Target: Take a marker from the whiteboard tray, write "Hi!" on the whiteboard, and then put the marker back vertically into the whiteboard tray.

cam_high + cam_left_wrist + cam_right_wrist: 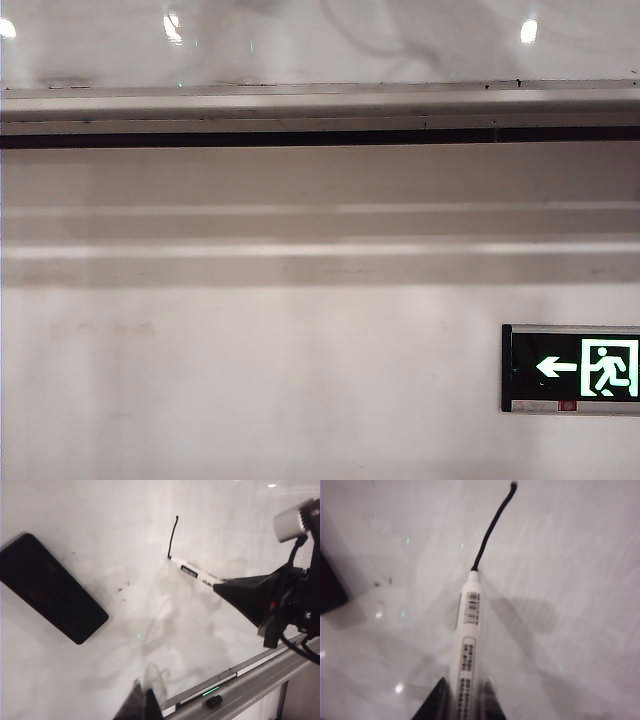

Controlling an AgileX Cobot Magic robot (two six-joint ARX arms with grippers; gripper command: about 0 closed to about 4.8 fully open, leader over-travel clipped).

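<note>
The marker (467, 630), a white barrel with printed labels, is uncapped, and its tip touches the glossy whiteboard (570, 580). My right gripper (465, 700) is shut on its barrel. A slightly curved black stroke (492, 527) runs from the tip away across the board. The left wrist view shows the same marker (195, 573), the stroke (173, 535) and the right gripper (220, 586) above the whiteboard tray (260, 680). My left gripper (142, 702) hovers close to the board near the tray, its fingers together and holding nothing. Neither arm shows in the exterior view, only the whiteboard (320, 40), the tray and the wall with an exit sign.
A black rectangular eraser (50, 587) sticks to the board, off to the side of the stroke. A small black cap (214, 700) lies on the tray. Below the tray is matte wall with a green exit sign (575, 368).
</note>
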